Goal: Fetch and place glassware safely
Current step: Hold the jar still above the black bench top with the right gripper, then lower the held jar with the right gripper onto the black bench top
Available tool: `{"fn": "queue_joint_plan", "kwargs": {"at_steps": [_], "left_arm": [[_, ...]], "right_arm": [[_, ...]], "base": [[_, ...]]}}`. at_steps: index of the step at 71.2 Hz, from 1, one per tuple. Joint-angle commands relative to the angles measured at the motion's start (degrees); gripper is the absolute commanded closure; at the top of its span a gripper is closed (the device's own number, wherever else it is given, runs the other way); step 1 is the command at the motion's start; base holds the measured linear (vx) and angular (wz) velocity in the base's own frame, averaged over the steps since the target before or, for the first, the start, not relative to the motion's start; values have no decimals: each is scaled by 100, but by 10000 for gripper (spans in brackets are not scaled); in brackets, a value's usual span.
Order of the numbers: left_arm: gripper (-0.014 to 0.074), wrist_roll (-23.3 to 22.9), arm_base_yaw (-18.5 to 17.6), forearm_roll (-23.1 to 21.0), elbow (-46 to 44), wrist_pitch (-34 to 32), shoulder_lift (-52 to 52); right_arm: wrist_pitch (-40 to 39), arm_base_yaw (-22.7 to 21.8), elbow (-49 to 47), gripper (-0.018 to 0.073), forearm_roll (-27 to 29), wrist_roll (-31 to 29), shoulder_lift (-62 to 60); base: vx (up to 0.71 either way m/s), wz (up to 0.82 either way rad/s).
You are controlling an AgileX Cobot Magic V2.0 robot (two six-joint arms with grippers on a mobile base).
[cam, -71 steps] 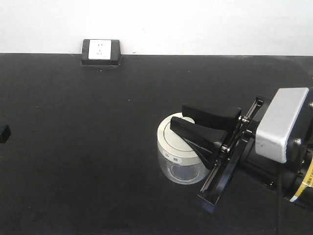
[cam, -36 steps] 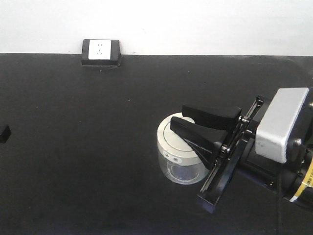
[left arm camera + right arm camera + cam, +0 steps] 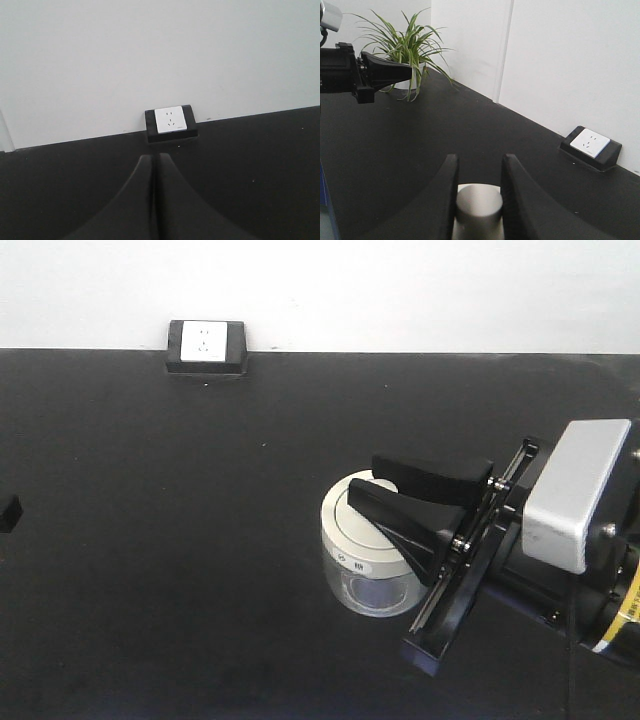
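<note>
Two arms share this black worktop, but only one matters for the coming move. The glass jar hangs upright from the right gripper, above the worktop at about 4 o'clock from its middle in the front view, its short axis vertical and its cream-white lid seated on top. The right gripper reaches in from 3 o'clock and lies low over the lid. In the right wrist view its two black fingers stand on either side of the lid's central knob. The jaws are closed in on that knob and appear to touch it on both sides, though how hard they press cannot be read. So the jar hangs directly under and between the jaws, with nothing to correct sideways. The hold seems to be on the lid alone, not on the glass, so any further lift likely depends on the lid staying seated, and a slow, straight rise looks safest. The left gripper is well apart, at the 9 o'clock edge of the front view, with its jaws pressed together on nothing, pointing toward the wall socket block at 11 o'clock. A potted plant stands at the worktop's far corner, clear of both arms.
</note>
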Motion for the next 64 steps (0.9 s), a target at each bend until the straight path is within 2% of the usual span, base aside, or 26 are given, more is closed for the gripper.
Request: {"fn": "queue_joint_plan", "kwargs": {"at_steps": [1,53,64], "left_arm": [[603,-16,-36,-36,-137,-408,-52],[603,-16,-36,-36,-137,-408,-52],[603,-16,-36,-36,-137,-408,-52]], "right_arm": [[-443,11,-173,563,143,-16,-93],[-428,11,-173,560,180,-33,210],[-939,-120,-173,560,259,-113,756]], "base": [[0,0],[0,0],[0,0]]}}
